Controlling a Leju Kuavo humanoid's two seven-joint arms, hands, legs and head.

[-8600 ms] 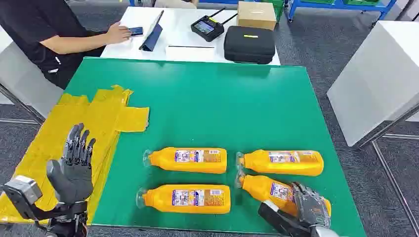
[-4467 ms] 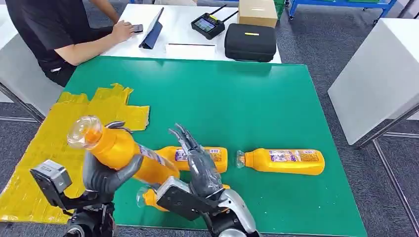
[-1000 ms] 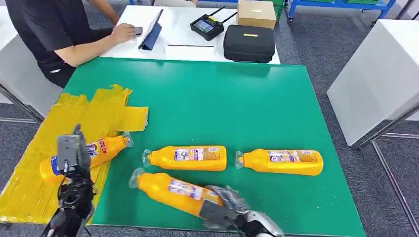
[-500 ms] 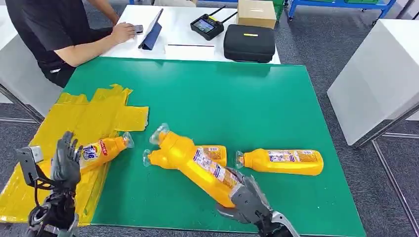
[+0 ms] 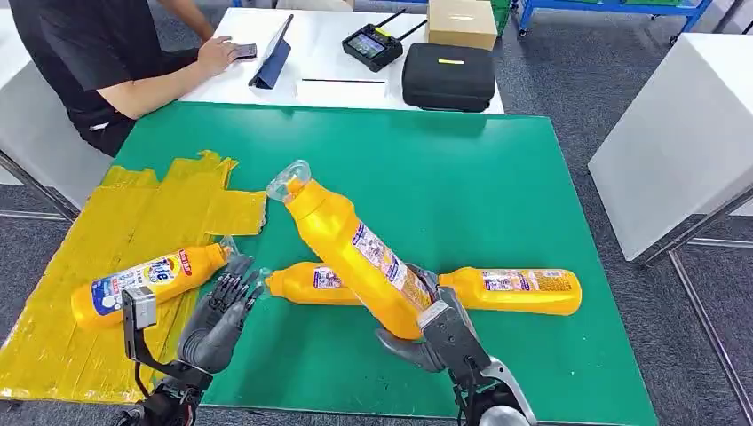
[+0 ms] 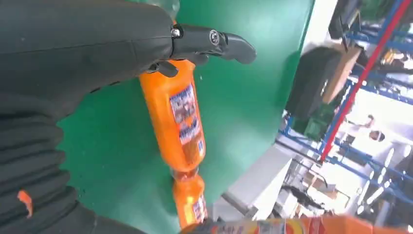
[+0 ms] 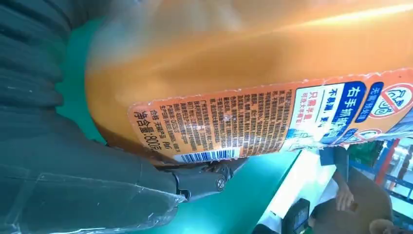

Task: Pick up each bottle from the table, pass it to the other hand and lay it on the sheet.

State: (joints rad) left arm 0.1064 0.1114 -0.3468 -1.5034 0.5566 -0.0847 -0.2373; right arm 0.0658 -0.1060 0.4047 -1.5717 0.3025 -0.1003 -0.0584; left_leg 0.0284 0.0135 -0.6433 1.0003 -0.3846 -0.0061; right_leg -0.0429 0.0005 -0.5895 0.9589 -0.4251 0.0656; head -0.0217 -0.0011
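Bottle (image 5: pixel 355 250) gripped tilted by right hand (image 5: pixel 441 333); left hand (image 5: pixel 217 312) spread, holding nothing

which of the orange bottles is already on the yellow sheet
The bottle lying alone at the left, on the yellow sheet. Two others lie on the green table, and the right robot hand holds the fourth.

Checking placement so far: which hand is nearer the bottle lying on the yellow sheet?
Left. The left hand is open just beside the bottle on the sheet; the right hand grips a raised bottle across the table.
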